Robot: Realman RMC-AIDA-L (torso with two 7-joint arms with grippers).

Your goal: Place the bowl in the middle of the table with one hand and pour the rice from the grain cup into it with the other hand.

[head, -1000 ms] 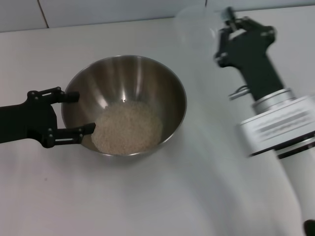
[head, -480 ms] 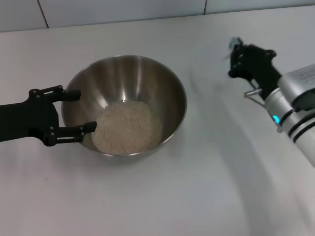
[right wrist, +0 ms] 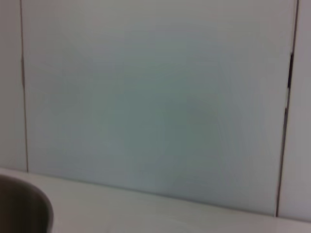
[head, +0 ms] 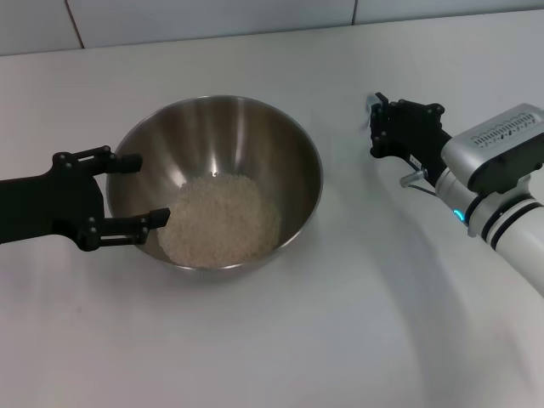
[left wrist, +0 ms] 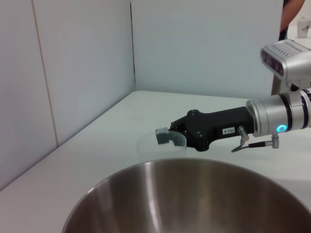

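Head view shows the bowl sitting near the middle of the table, a little toward its left edge, with the rice heaped inside it. Our left gripper has its fingers spread at the bowl's left rim, both reaching over it; we cannot tell whether they touch the steel.

Our right gripper sits low over the table toward the right edge, well apart from the bowl. In the left wrist view it is closed on the grain cup, which looks empty and stands at or just above the tabletop.

We judge the pour done and the step in hand to be setting the cup down. To do it well, we should bring the cup flat onto the table before parting the fingers, then draw the arm back toward the right edge, so a light cup is not tipped.

Room is generous: bare table lies between cup and bowl, and along the near edge. The far edge meets a wall, so we should retreat sideways.
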